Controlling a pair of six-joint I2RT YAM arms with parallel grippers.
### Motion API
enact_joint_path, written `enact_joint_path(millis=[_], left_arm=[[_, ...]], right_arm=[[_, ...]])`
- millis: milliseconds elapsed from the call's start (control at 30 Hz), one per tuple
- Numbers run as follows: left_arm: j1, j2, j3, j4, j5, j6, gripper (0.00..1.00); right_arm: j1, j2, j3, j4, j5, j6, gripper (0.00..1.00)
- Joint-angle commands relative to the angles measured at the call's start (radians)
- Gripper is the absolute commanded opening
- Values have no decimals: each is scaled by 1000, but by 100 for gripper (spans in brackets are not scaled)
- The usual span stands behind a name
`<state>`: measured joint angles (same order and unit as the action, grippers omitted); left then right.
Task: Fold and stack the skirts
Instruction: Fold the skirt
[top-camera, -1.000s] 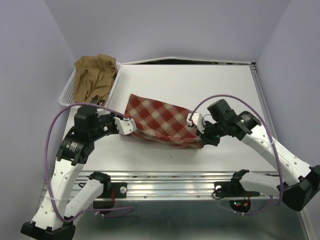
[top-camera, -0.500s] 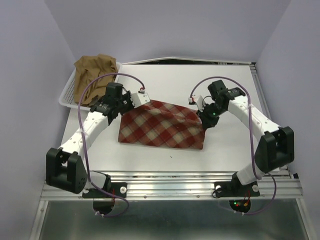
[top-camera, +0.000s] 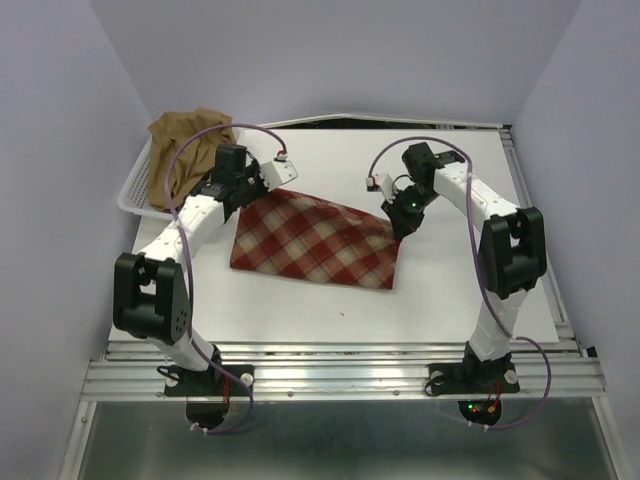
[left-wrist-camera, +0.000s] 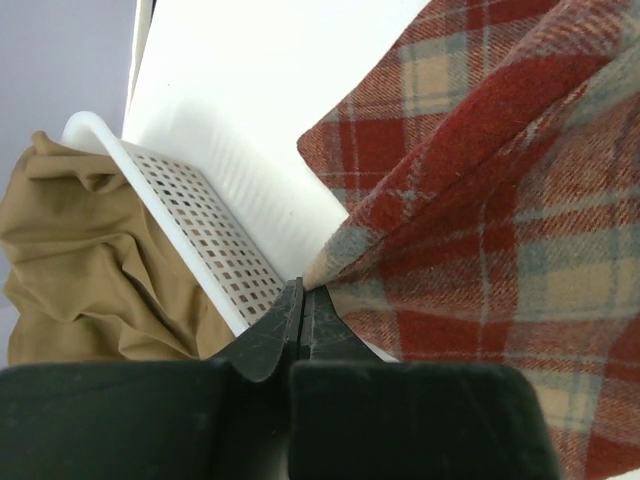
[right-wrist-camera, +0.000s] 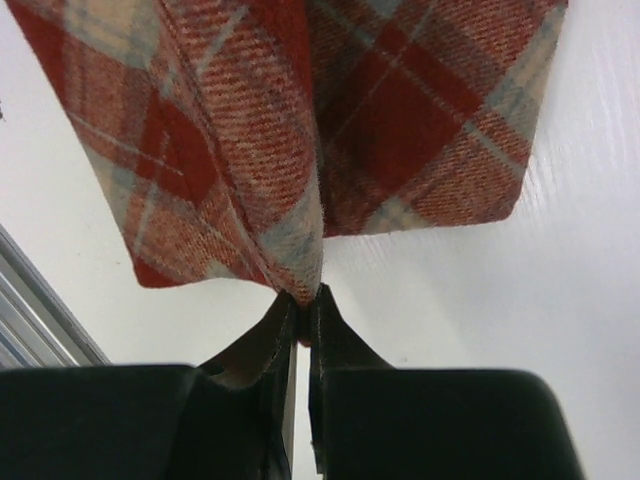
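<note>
Stretching across the middle of the table (top-camera: 455, 285), the plaid skirt (top-camera: 315, 245) is pinched at its two far corners. The left gripper (top-camera: 268, 195) and right gripper (top-camera: 400, 220) are each clamped tight on one. The tan skirt (top-camera: 190, 145) is heaped in the basket (top-camera: 133, 190) at the far left.

No text, label, brand, number or sign can be read in any of the views.
</note>
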<state>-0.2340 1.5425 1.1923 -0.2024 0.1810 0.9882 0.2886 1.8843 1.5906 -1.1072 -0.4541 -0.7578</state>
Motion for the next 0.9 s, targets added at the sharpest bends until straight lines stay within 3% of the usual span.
enact_joint_path(millis=[0,367,400,467,567,633,667,767,800,867], left_arm=[[9,60,79,74,-29,-9,0],[10,246,236,147,-72,-72,0],[10,272,246,150,-80,-82,0],[10,319,283,149,-107,-91,0],[12,385,322,156,-161,-118,0],[10,418,355,176,-207,-141,19],[12,453,371,179,-240,-166,41],[12,487,447,185,-264,-186,76],[12,501,475,185,-267,-212,98],[12,499,573,127,-262,-247,98]], right_arm=[[-25,76,71,-17,-24,-9,6],[-80,208,186,-6,-72,5,5],[-80,216,207,0,-74,21,12],[-89,248,232,9,-77,47,16],[-89,292,285,30,-77,84,34],[-98,308,314,47,-86,144,66],[-107,311,321,61,-86,155,69],[-108,320,362,96,-78,219,72],[-117,322,385,98,-69,233,75],[-117,332,455,115,-52,294,77]])
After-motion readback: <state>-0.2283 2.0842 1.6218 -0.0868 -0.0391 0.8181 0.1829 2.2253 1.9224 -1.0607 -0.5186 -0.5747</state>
